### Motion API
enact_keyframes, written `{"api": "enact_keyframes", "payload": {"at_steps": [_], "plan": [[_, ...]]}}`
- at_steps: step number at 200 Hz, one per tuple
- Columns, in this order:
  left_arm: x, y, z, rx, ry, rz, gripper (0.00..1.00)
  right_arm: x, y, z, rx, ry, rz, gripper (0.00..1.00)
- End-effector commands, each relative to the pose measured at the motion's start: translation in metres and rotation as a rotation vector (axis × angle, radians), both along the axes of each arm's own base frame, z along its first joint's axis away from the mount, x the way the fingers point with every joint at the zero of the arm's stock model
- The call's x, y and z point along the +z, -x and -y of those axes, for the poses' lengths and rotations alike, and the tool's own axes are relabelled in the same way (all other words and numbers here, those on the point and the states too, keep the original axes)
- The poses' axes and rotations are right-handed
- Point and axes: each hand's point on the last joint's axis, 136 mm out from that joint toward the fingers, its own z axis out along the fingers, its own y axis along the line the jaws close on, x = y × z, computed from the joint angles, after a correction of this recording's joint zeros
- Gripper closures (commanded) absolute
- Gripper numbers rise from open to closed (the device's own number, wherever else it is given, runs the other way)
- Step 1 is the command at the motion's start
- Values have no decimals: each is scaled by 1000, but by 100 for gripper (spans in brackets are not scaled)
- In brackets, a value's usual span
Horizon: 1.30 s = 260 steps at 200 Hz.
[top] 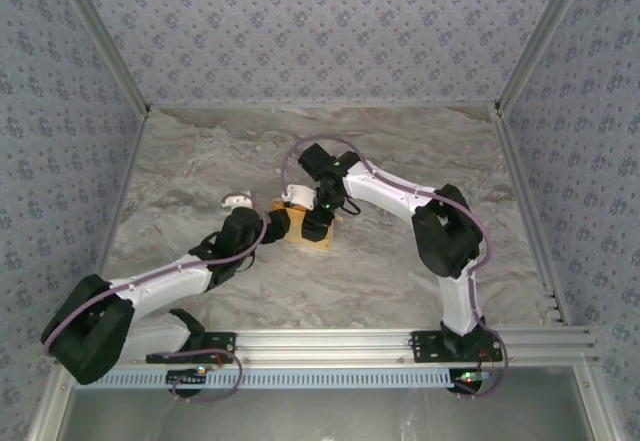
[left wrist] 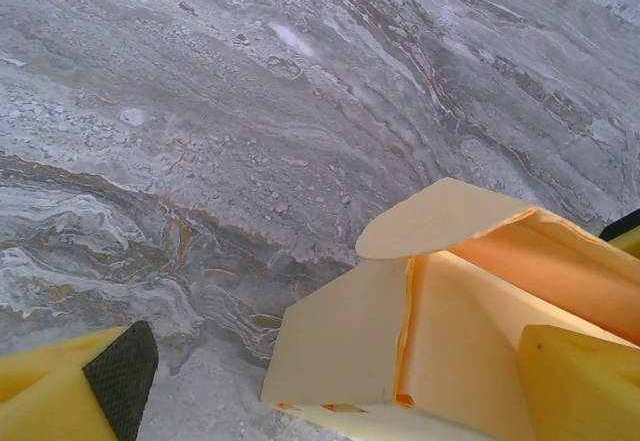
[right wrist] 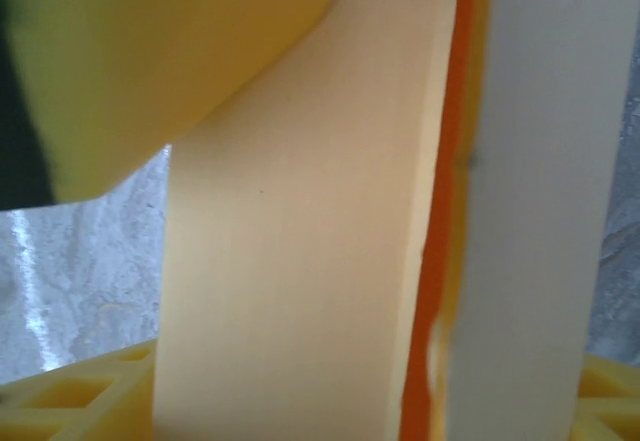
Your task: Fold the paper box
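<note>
The paper box (top: 310, 241) is found near the middle of the desk (top: 190, 161), between the two arms, and it is only partly formed. In the left wrist view one side panel is seen raised, and a rounded flap (left wrist: 440, 219) stands lifted above an open end, not yet tucked in.

The left pincer (left wrist: 335, 356) is released. Its black-padded finger (left wrist: 118, 376) is set well apart from the cardboard, with bare desk seen in between, while the other finger (left wrist: 580, 381) is laid against the upper side of the box. This placement is judged to be a brace, so that the light box is not pushed across the smooth desk while it is worked from the opposite side.

The right pincer (top: 316, 223) is set over the box from the far side. In its own wrist view a cream panel with an orange inner edge is seen very close and upright. Whether this pincer is clenched on the panel or merely pressed beside it cannot be told. The panel is probably being propped upright so that the wall is squared before the flap is closed.

The fold is judged to be midway. Thin cardboard of this kind is easily creased, so a gentle push on the flap is called for.
</note>
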Motion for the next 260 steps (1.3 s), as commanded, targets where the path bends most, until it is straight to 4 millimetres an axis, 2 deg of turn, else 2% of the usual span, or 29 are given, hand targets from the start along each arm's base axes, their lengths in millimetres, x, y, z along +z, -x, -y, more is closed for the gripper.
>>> {"api": "enact_keyframes", "payload": {"at_steps": [1, 24, 54, 91, 111, 141, 204, 226, 240, 260], "plan": [[-33, 22, -24, 1, -148, -113, 4, 2, -3, 12, 6, 44, 42, 30], [-9, 23, -26, -7, -113, -50, 1, 6, -3, 15, 14, 34, 25, 34], [35, 24, -31, -4, 27, -16, 1, 6, 0, 18, 43, 22, 16, 39], [65, 19, -47, 10, 78, -23, 1, 8, 3, 16, 118, -17, 48, 41], [65, 15, -51, 22, 90, -63, 1, 10, 4, 17, 154, -28, 70, 41], [65, 14, -30, -97, 106, -91, 1, 14, 3, 17, 172, -50, 83, 44], [44, 23, -16, -191, 77, -151, 4, 10, -2, 23, 144, -76, 47, 47], [44, 23, -12, -205, 79, -133, 6, 5, -4, 26, 124, -77, 25, 49], [47, 20, -9, -223, 43, -100, 8, 3, -4, 26, 117, -84, 13, 49], [49, 19, -1, -320, -100, -26, 6, 3, -4, 26, 107, -99, -8, 49]]}}
